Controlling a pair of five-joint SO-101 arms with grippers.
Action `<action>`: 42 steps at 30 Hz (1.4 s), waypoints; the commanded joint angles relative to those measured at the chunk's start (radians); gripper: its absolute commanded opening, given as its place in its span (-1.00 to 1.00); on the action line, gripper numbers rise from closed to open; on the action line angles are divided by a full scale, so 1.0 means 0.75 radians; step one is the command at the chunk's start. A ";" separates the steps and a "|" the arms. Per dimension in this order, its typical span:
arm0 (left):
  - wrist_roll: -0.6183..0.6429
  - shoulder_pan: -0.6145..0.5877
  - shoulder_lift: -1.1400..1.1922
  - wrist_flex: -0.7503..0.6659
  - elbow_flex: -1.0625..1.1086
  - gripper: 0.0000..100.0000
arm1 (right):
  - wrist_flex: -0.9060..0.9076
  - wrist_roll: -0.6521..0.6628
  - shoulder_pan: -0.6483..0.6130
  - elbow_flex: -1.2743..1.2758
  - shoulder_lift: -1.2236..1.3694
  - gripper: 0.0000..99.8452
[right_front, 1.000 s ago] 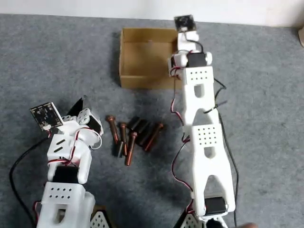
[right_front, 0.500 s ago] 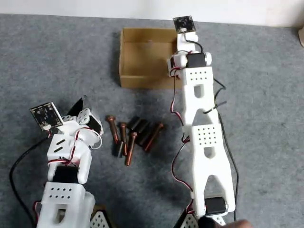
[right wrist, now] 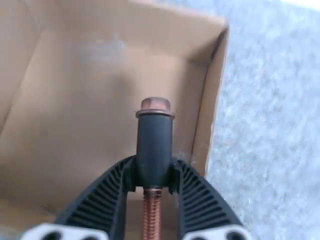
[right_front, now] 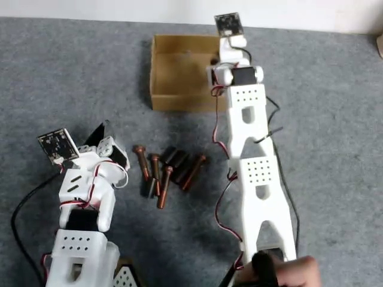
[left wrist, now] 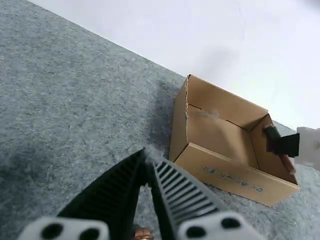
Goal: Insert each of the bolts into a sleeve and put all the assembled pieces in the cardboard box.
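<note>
The cardboard box (right_front: 179,75) stands open at the back of the grey carpet. My right gripper (right wrist: 152,175) is shut on an assembled piece (right wrist: 154,137), a copper bolt through a black sleeve, held over the inside of the box (right wrist: 75,100) near its right wall. In the high view the right gripper (right_front: 216,63) sits at the box's right edge. Several loose copper bolts (right_front: 163,179) and black sleeves (right_front: 173,156) lie in a pile in the middle. My left gripper (right_front: 103,127) is shut on nothing, left of the pile; in its own view the left gripper (left wrist: 147,159) points toward the box (left wrist: 225,150).
Grey carpet covers the table, with a white wall behind the box. The right arm's white links (right_front: 254,167) stretch along the right of the pile. Open carpet lies left of the box and at the far right.
The right arm has swung slightly left, carrying the assembled piece farther over the box. The left arm has stayed put.
</note>
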 commanded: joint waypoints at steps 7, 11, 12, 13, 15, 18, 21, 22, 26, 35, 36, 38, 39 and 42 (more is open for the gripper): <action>0.004 -0.001 0.001 0.004 -0.052 -0.99 | -0.222 0.006 -0.007 -0.019 -0.009 -0.99; -0.025 0.021 0.001 0.006 -0.052 -0.99 | -0.247 0.008 0.003 0.001 -0.009 -0.95; -0.055 0.036 0.001 0.006 -0.052 -0.99 | -0.240 0.008 0.003 0.001 -0.009 -0.89; -0.078 0.050 0.001 0.006 -0.050 -0.99 | -0.236 0.008 0.003 0.005 -0.009 -0.80; -0.090 0.060 0.001 0.004 -0.042 -0.99 | -0.220 0.004 0.005 0.003 -0.009 -0.60; -0.092 0.060 0.001 0.002 -0.034 -0.99 | -0.179 0.004 0.005 -0.001 -0.017 -0.44; -0.094 0.060 -0.001 0.002 -0.032 -0.99 | -0.136 0.004 0.005 -0.001 -0.019 -0.44; -0.096 0.060 -0.001 0.002 -0.032 -0.99 | -0.122 0.004 0.003 -0.003 -0.021 -0.44; -0.096 0.060 -0.001 0.002 -0.032 -0.99 | -0.064 0.002 0.003 -0.075 -0.038 -0.44; -0.096 0.062 -0.001 0.004 -0.030 -0.99 | 0.318 0.002 -0.001 -0.204 -0.349 -0.44; -0.096 0.062 -0.001 0.008 -0.034 -0.99 | 0.398 0.000 -0.005 -0.204 -0.402 -0.44; -0.094 0.062 -0.001 0.010 -0.036 -0.99 | 0.568 0.000 -0.036 -0.204 -0.496 -0.44; -0.094 0.062 -0.001 0.029 -0.038 -0.99 | 0.645 -0.002 -0.050 -0.204 -0.541 -0.44; -0.094 0.064 -0.001 0.217 -0.126 -0.99 | 0.645 -0.108 -0.017 -0.163 -0.650 -0.44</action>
